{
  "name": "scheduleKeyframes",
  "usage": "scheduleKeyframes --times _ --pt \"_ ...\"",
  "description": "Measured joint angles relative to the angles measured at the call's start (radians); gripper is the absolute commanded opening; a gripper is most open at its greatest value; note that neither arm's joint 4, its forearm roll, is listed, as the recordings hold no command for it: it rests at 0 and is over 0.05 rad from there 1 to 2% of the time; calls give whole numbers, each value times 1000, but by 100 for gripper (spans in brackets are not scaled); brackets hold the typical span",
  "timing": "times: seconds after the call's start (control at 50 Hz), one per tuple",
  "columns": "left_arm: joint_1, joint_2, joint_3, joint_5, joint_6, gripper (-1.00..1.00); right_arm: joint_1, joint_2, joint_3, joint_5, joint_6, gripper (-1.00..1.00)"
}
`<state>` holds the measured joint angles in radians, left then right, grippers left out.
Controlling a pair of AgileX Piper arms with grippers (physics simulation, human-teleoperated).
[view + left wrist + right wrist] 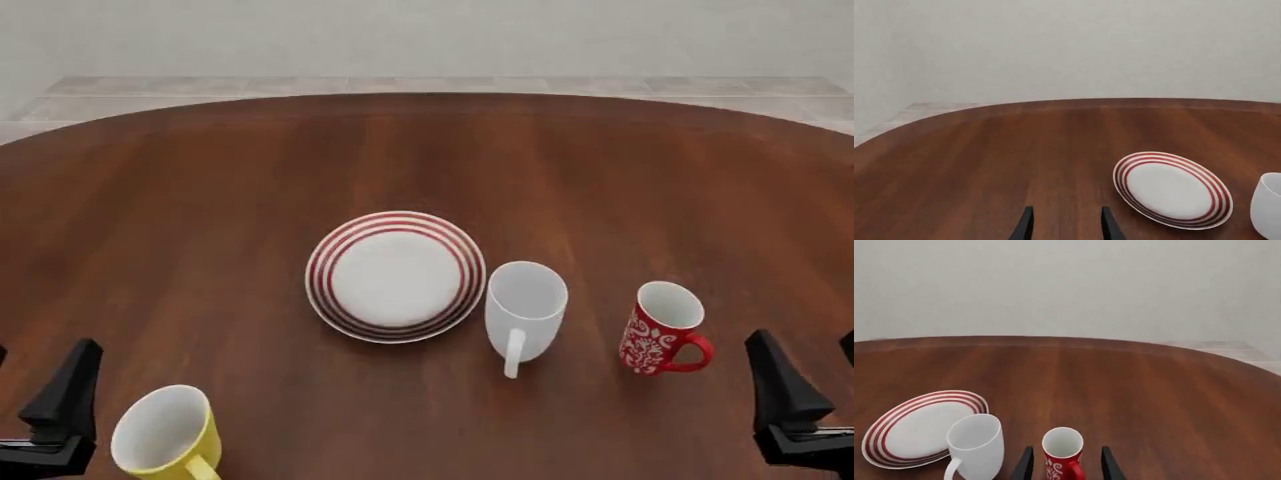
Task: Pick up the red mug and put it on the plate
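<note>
The red mug stands upright on the table, right of the white mug and well apart from the plate. It looks small, rigid, glazed and likely slippery (breakable too), so pinch across the wall near the rim, clear of the handle. The right gripper is spread empty just in front of it; the left gripper is likewise apart.

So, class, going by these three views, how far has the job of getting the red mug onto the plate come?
Nothing looks done yet. The red mug stands upright on the table, right of the white mug, apart from the plate, which holds nothing. In hand: the right end effector is open, lined up in front of the mug. Left: grasping, lifting and placing. The left end effector is open, holding nothing.
</note>
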<state>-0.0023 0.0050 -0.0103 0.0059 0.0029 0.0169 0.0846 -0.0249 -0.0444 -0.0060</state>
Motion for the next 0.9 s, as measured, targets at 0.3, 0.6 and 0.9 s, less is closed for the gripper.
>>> scheduleKeyframes --times 0.3,0.6,0.9 --pt "-1 -2 3 -2 -2 100 3 235 -223 98 -60 100" --pt "-4 -4 3 -3 1 100 6 400 -498 295 -174 100" --pt "-3 -4 -1 -1 -2 100 29 558 -667 440 -212 100"
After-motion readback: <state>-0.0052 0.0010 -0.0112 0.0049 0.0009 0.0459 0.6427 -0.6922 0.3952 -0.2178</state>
